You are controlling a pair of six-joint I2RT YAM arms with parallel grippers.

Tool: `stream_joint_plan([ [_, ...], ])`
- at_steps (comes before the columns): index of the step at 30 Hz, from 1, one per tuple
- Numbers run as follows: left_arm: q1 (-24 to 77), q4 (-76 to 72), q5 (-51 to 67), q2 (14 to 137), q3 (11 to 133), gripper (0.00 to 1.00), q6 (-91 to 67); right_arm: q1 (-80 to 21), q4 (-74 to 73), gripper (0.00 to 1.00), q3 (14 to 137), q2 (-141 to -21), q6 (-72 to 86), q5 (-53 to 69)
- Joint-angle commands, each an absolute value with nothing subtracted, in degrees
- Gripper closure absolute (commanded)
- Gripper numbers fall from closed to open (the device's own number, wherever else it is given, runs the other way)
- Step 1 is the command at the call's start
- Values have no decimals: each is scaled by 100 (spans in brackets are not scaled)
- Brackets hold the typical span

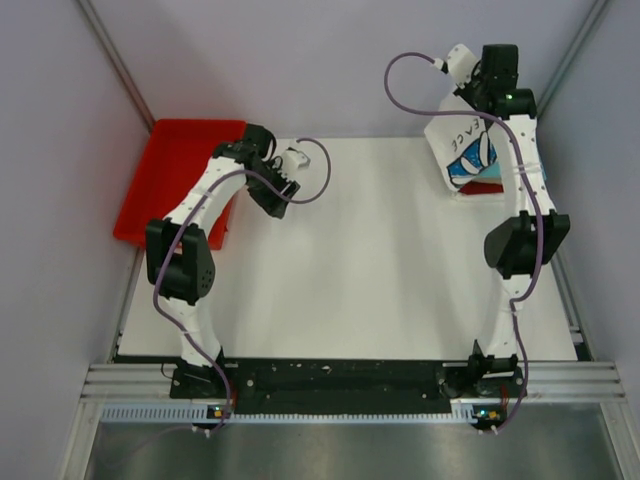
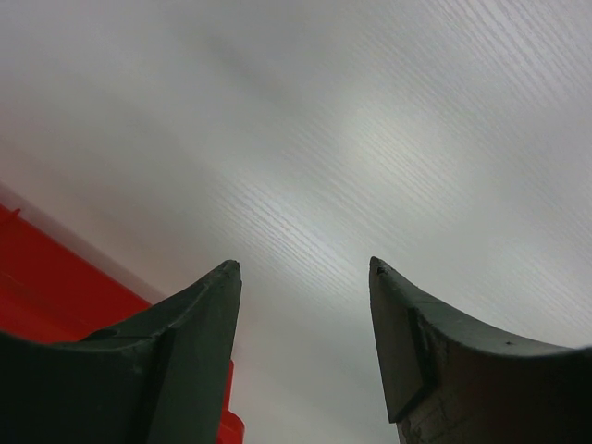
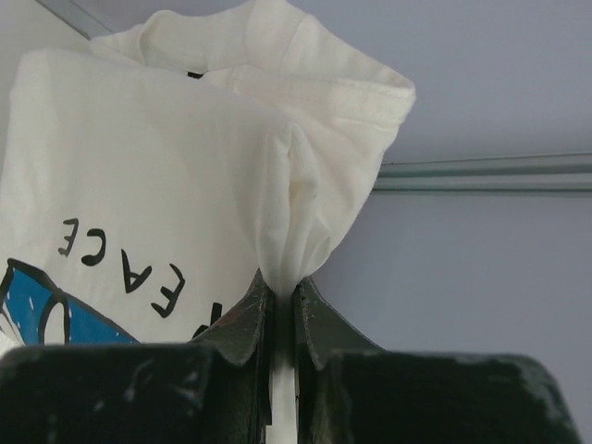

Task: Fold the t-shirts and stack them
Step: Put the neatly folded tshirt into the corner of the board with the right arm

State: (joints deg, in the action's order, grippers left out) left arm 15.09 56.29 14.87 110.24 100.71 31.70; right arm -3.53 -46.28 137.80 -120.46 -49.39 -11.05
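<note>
- Looks late in the task: the red tray is empty and a stack of folded shirts lies at the far right of the tabletop (image 1: 380, 260).
- Hanging in the air at the far right corner: the white t-shirt (image 1: 462, 145), unfolded, blue-and-black print and lettering showing.
- Just beneath its lower edge, a sliver of dark red cloth (image 1: 485, 187), a folded shirt in the stack.
- Left to do, judging from this: lay the white t-shirt flat, fold it, set it on the stack.
- Right end effector (image 3: 282, 291): pressed together, pinching a bunched ridge of the white t-shirt near the collar.
- Left end effector (image 2: 305, 268): spread wide, holding nothing, poised over bare tabletop just beside the red tray (image 1: 175, 175).
</note>
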Motion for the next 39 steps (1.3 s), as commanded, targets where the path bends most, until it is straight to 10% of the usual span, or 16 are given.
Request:
stream_joint_plan([
  [1,1485,5599,1477,10837,9976,38,3252,-176,-3648,100,14150,-11671,-5124,-1292],
  [20,1485,5678,1380,11013,10011,37,3226,835,-1944,100,13158,-12709,-4992,-1028],
  [22,1485,5686,1380,11039,10011,37,3226,914,-1479,86,12991,-12814,-5010,-1186],
  [25,1485,5739,1354,11074,10063,37,3199,1072,-399,34,12841,-13016,-4914,-1571],
  [28,1485,5853,1336,11057,10099,37,3199,1204,-44,1,13138,-13131,-4501,-2038],
  [39,1485,5731,1389,10153,9581,31,3173,818,-1055,1,12115,-11367,-3569,-828],
])
